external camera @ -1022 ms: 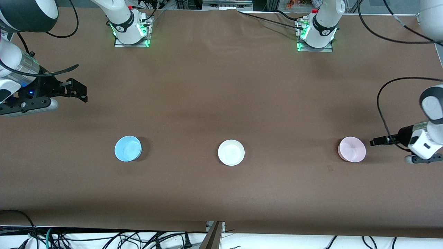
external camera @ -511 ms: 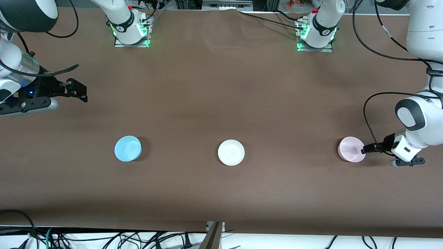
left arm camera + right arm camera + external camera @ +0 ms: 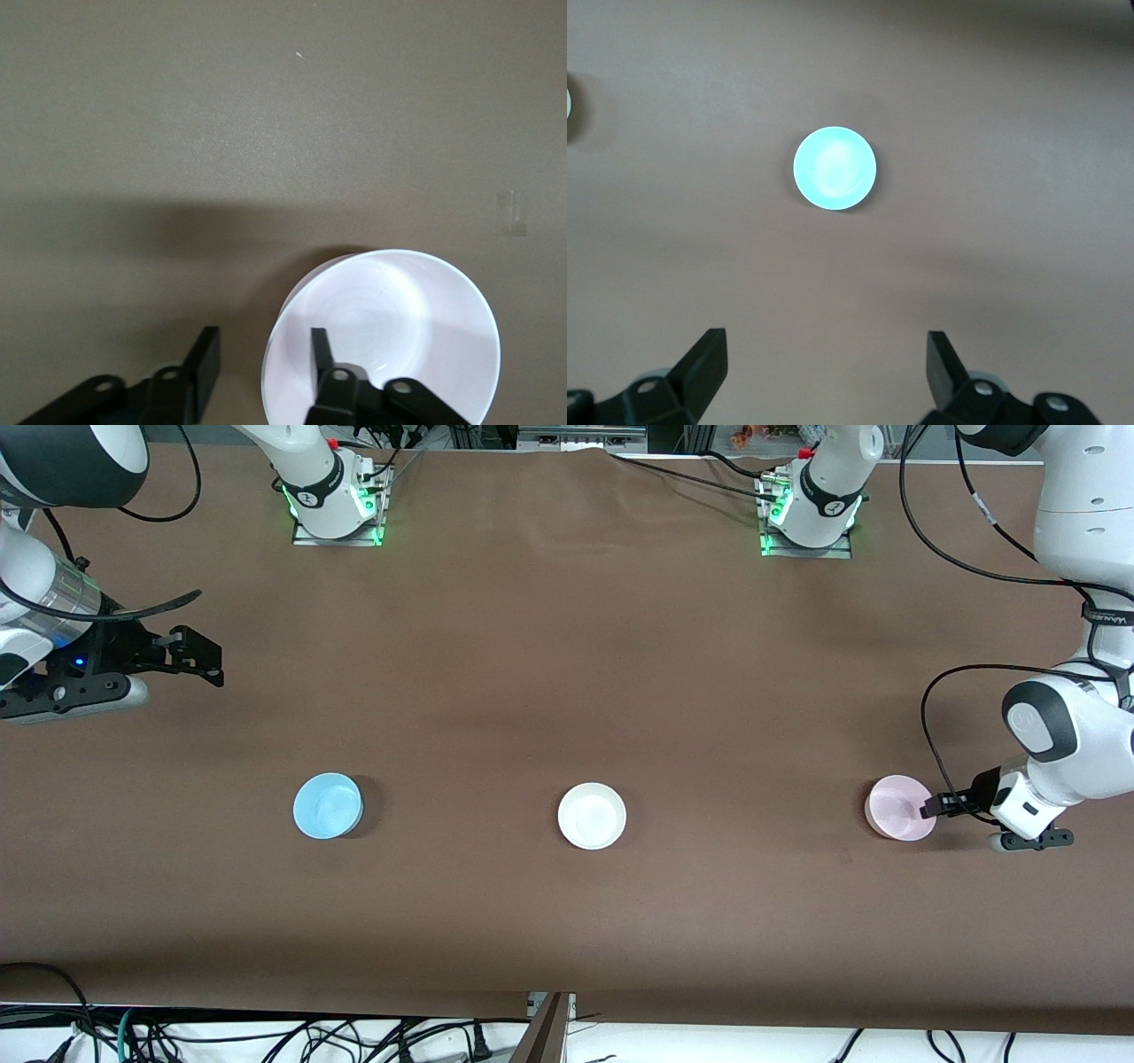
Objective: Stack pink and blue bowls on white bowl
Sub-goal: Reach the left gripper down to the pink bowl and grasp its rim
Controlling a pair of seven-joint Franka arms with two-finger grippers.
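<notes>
The pink bowl (image 3: pixel 900 807) sits on the table toward the left arm's end; it looks whitish in the left wrist view (image 3: pixel 390 332). My left gripper (image 3: pixel 930 807) is low at its rim and open, one finger (image 3: pixel 321 352) inside the bowl and the other (image 3: pixel 204 363) outside, straddling the rim. The white bowl (image 3: pixel 592 816) sits mid-table. The blue bowl (image 3: pixel 328 805) sits toward the right arm's end and shows in the right wrist view (image 3: pixel 834 168). My right gripper (image 3: pixel 199 657) is open and empty, waiting in the air at that end.
The brown table cover (image 3: pixel 567 691) is bare apart from the three bowls. The two arm bases (image 3: pixel 335 500) stand along the edge farthest from the camera. Cables hang below the near edge.
My left arm has moved in toward the pink bowl and come down, so its open fingers now straddle the bowl's rim. The right arm and all three bowls have not moved.
</notes>
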